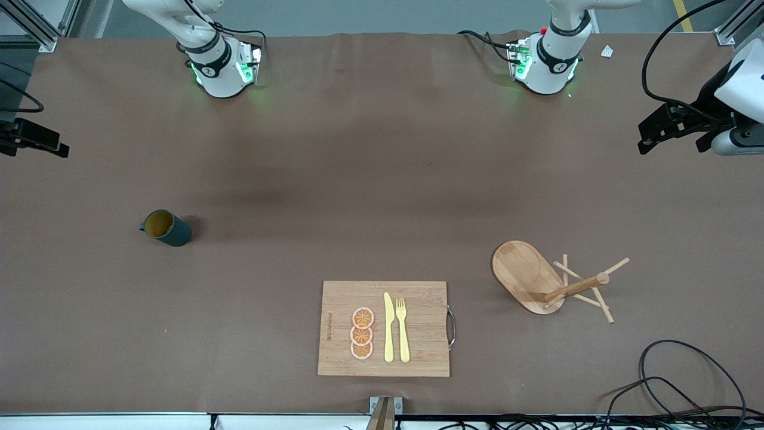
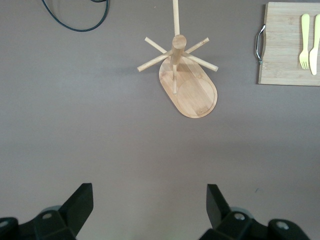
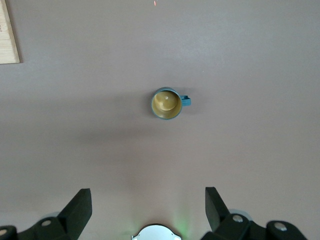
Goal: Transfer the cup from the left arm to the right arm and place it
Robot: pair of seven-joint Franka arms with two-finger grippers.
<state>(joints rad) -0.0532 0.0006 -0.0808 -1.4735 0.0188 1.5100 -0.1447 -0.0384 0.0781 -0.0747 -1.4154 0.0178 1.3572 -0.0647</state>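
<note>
Nearest the front cam sits the cutting board [image 1: 384,328]; farther back, toward the right arm's end of the table, the cup [image 1: 165,227] stands upright w/ nothing touching it. Right gripper [image 3: 148,210] hangs over it, fingers spread, so prob the closer arm. Left gripper [image 2: 150,207], also spread, is over the mug rack [image 2: 186,77], well apart from the cup.

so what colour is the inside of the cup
Ochre-brown inside the cup, with a dark teal outside; the right wrist view shows it best, looking straight down.
</note>
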